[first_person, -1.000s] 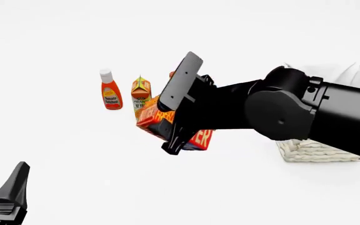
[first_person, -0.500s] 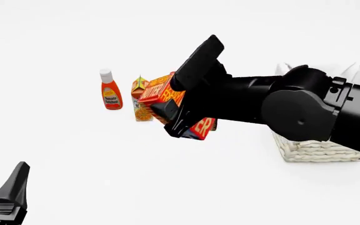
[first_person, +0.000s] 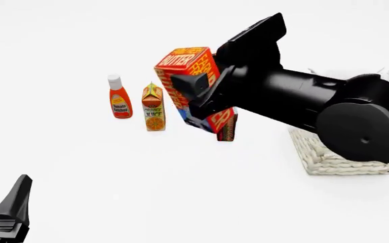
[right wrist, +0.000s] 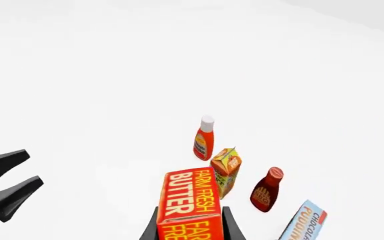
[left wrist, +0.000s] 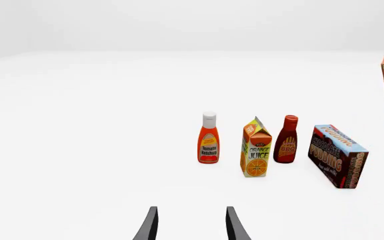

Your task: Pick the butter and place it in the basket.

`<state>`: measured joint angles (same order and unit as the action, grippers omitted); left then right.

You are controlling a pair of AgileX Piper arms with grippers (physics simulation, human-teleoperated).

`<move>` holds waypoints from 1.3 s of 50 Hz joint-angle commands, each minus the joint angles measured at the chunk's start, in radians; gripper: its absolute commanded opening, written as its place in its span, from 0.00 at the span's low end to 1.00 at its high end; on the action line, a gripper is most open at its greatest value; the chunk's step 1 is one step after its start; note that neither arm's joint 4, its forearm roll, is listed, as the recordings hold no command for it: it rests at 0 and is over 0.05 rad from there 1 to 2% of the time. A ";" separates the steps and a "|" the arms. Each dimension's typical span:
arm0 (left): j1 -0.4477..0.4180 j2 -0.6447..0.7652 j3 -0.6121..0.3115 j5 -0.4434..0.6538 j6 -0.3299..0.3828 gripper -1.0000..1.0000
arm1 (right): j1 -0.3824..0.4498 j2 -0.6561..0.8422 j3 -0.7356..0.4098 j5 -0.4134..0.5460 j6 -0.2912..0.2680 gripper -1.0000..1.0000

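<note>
Right end effector [first_person: 193, 96] clamped on butter [first_person: 189, 71], lifted off surface; basket [first_person: 329, 157] toward surface's right edge. Left end effector [left wrist: 190, 225] open, empty.

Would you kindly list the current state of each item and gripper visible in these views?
butter: lifted off the table, clamped in the right gripper
right gripper: shut on the butter
left gripper: open, holding nothing
basket: on the table, mostly hidden behind the right arm
ketchup bottle: upright, capped
orange juice carton: upright
BBQ sauce bottle: upright
chocolate pudding box: standing on the table
</note>
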<state>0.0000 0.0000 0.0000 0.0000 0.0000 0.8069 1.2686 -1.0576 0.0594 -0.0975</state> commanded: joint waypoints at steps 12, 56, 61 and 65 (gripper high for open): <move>0.000 0.000 0.000 0.000 0.000 1.00 | -0.057 -0.043 0.026 -0.147 0.122 0.00; 0.000 0.000 0.000 0.000 0.000 1.00 | -0.324 -0.070 0.042 -0.287 0.197 0.00; 0.000 0.000 0.000 0.000 0.000 1.00 | -0.349 -0.072 0.049 -0.298 0.206 0.00; 0.000 0.000 0.000 0.000 0.000 1.00 | -0.358 -0.072 0.047 -0.297 0.205 0.00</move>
<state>0.0000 0.0000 0.0000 0.0000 0.0000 0.4897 1.2089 -0.9976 -0.2214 0.0768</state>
